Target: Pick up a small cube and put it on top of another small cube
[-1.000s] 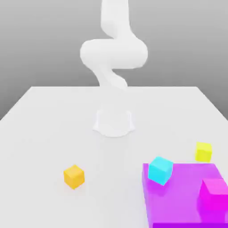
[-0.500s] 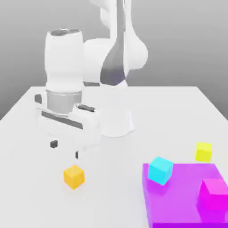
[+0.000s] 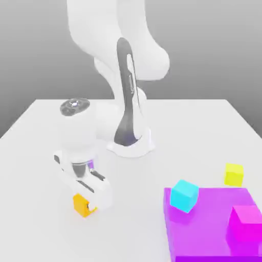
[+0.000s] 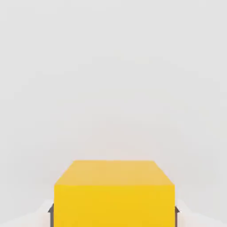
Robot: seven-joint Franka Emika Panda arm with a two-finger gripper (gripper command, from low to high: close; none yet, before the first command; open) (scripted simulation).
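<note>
The gripper [image 3: 87,205] is down over the table [image 3: 41,174], well to the exterior view's left of the purple slab [image 3: 207,222], with the orange cube [image 3: 80,204] between its fingers. It is closed as far as the cube allows: in the hand view the dark pads [image 4: 52,216] stand against two opposite sides of the cube, which fills the space from one finger to the other. The cube lies directly below the hand, squared up with the fingers, one flat side facing the hand camera. In the exterior view the hand covers part of it, leaving mainly the side toward the slab's left neighbourhood and its lower corner in sight. Whether it touches the table or is just clear of it, I cannot tell.

The cyan cube [image 3: 184,196] is at the slab's far corner on the exterior view's left, turned at an angle to the slab's edges. The magenta cube [image 3: 247,223] is at the slab's side on the exterior view's right. The yellow cube [image 3: 234,175] is on the table just beyond the slab's far edge, toward the exterior view's right. The arm's base [image 3: 130,146] stands farther back than the slab, toward the exterior view's left.
</note>
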